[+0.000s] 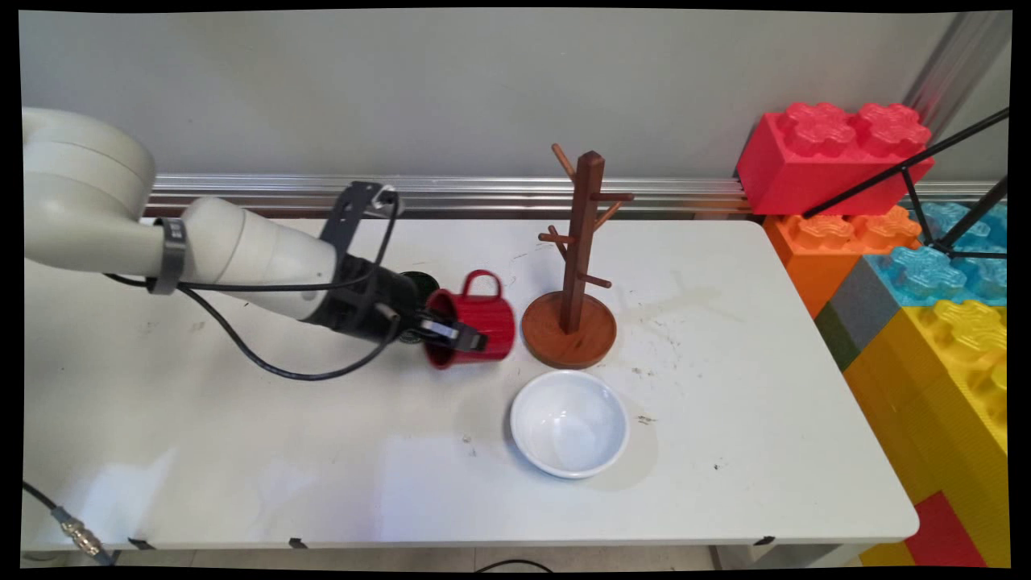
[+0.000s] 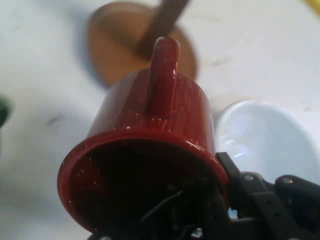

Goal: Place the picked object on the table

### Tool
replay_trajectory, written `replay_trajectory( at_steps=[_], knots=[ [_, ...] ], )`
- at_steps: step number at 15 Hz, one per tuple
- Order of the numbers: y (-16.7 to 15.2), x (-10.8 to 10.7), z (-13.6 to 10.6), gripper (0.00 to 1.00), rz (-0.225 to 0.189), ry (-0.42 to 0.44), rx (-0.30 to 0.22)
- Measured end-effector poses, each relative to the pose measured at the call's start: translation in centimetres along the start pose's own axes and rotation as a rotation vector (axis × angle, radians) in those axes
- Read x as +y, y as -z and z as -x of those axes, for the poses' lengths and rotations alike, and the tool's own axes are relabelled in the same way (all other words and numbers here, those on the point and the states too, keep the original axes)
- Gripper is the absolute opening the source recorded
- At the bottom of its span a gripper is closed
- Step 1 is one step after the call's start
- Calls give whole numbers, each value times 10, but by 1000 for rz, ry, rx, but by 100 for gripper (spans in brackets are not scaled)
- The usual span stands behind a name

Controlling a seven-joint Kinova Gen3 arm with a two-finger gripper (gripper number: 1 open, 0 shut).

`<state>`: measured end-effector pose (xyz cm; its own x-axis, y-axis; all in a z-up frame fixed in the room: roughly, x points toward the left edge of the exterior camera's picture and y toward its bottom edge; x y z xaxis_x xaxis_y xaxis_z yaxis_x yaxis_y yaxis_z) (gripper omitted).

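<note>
A red enamel mug (image 1: 477, 321) is held in the air, tipped on its side, mouth toward the arm and handle pointing up. My gripper (image 1: 453, 335) is shut on the mug's rim, one finger outside the wall and one inside. In the hand view the red mug (image 2: 150, 150) fills the middle, with my gripper (image 2: 220, 200) clamped on its rim at the lower right. Just right of the mug stands a brown wooden mug tree (image 1: 573, 266) on a round base (image 2: 125, 50). A white bowl (image 1: 569, 424) sits in front of the tree, also seen as the pale bowl (image 2: 260, 140) in the hand view.
A dark green object (image 1: 422, 283) is half hidden behind the gripper. Large red, orange, blue and yellow toy blocks (image 1: 902, 242) are stacked off the table's right edge, with a black tripod leg (image 1: 910, 169) across them. A metal rail (image 1: 483, 193) runs along the wall.
</note>
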<state>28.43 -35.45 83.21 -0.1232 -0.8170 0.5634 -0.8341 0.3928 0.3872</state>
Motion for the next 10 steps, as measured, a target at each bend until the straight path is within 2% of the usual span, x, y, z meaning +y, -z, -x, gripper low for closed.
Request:
replay_trajectory(
  at_steps=[1, 3, 6, 10],
  knots=[
    [3, -11, 2, 0, -13, 22, -23],
    [8, -31, 5, 0, -7, 76, -73],
    [19, -52, 2, 0, 44, 136, -128],
    [36, -55, -11, 0, 103, 153, -148]
  ],
)
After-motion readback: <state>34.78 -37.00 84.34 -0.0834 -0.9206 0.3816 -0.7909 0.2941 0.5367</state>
